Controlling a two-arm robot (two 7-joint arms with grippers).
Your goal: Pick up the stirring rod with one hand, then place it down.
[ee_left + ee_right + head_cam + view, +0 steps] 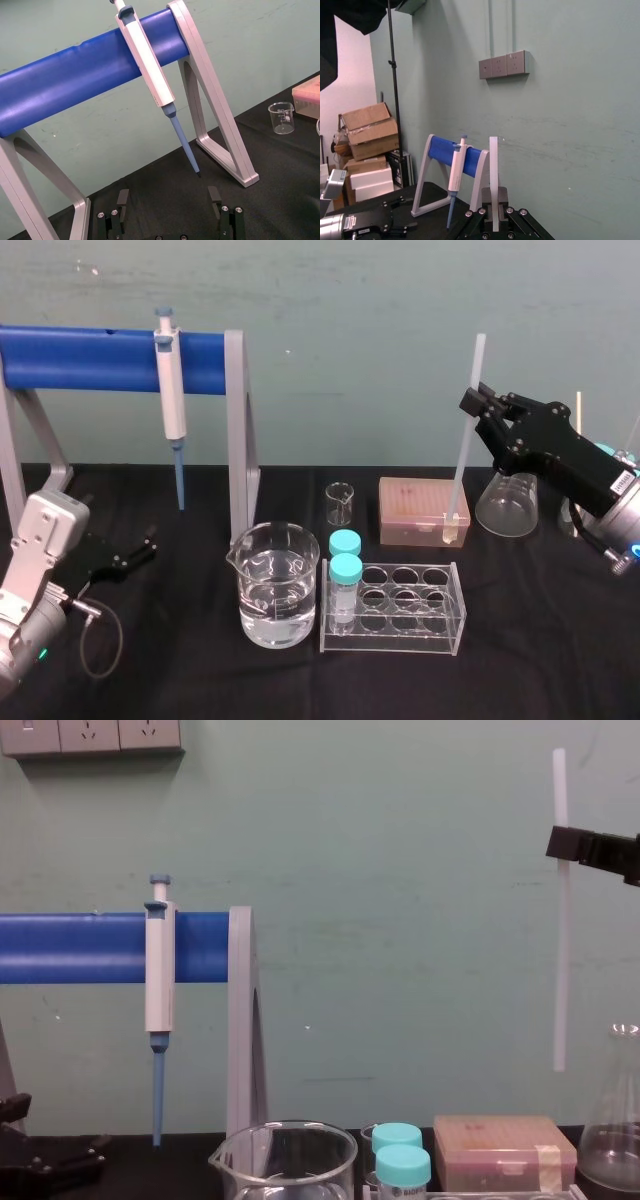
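Note:
The stirring rod (465, 440) is a thin translucent white stick, held nearly upright in the air at the right. My right gripper (478, 405) is shut on its upper part, with a short length sticking out above the fingers. In the chest view the stirring rod (561, 970) hangs with its lower end clear above the pink box, gripped by the right gripper (562, 845). The right wrist view shows the stirring rod (493, 170) rising from between the right gripper's (494, 212) fingers. My left gripper (140, 548) rests low at the table's left, and in its wrist view the left gripper (170, 197) stands open with nothing in it.
A large beaker of water (278, 585) and a clear tube rack (395, 610) with two blue-capped tubes stand in front. Behind them are a small beaker (340, 505), a pink tip box (420, 510) and a conical flask (507, 505). A pipette (172, 405) hangs on the blue stand (90, 358).

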